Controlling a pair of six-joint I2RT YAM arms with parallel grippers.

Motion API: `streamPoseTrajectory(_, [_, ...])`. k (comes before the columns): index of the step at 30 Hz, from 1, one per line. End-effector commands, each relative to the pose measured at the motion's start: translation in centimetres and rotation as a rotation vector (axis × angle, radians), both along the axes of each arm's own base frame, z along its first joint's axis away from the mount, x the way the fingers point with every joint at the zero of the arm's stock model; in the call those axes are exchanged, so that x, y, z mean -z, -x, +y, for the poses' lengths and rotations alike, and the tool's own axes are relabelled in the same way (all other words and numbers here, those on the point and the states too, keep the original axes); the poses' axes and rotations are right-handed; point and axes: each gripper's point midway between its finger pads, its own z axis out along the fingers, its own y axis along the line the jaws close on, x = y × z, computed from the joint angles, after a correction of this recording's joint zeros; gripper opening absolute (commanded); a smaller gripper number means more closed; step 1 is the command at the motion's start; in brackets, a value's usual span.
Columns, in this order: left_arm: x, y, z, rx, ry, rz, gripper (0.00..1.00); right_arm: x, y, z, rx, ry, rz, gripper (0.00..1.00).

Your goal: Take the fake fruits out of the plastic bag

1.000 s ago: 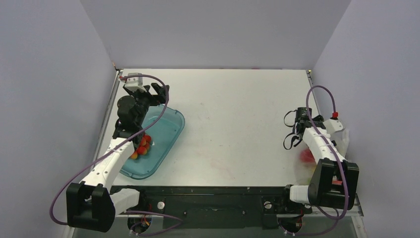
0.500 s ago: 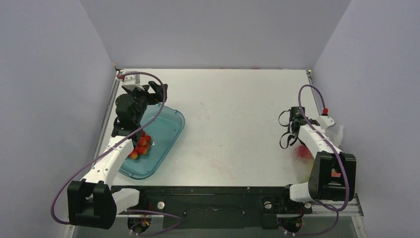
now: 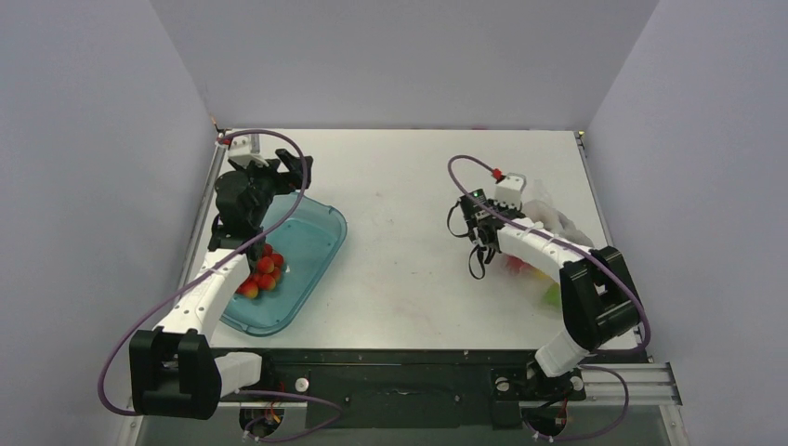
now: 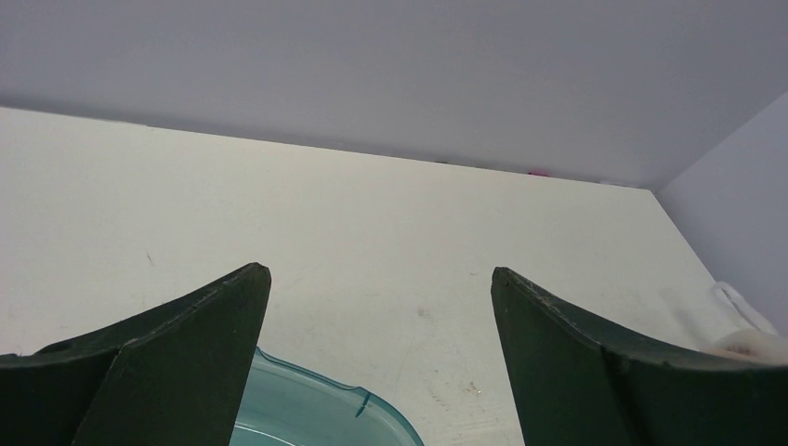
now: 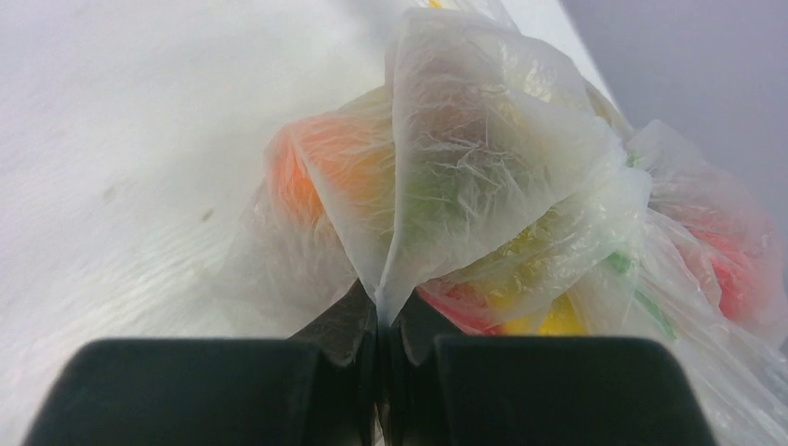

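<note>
In the right wrist view, my right gripper [image 5: 381, 307] is shut on a fold of the thin, crinkly plastic bag [image 5: 483, 139]. The fake fruits show through the film as an orange piece [image 5: 307, 172], a yellow one [image 5: 558, 321], a red one [image 5: 734, 265] and some green. From the top view, the right gripper [image 3: 480, 243] is right of the table's middle. The plastic bag [image 3: 550, 219] trails behind it under the forearm, with fake fruits [image 3: 518, 268] showing red and green inside. My left gripper [image 3: 288, 173] stands open and holds nothing, above the far end of the tray.
A translucent teal tray [image 3: 316, 243] lies at the left and holds a cluster of small red berries [image 3: 263, 274]. Its far rim [image 4: 321, 395] shows between my left fingers [image 4: 186, 344]. Walls close the table in at the back and on both sides.
The right arm has swung from the right edge toward the table's middle, dragging the bag and fruits with it. The left arm has hardly moved.
</note>
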Motion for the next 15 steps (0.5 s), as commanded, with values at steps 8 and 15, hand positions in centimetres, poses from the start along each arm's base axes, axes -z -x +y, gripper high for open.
streamPoseTrajectory(8, [-3.2,-0.1,-0.8,0.045,0.001,-0.076,0.87,1.4,-0.1,15.0,-0.808,-0.045,0.238,0.0])
streamPoseTrajectory(15, [-3.2,-0.1,-1.2,0.067,-0.002,-0.078,0.87,2.1,3.0,20.8,-1.171,-0.047,0.306,0.0])
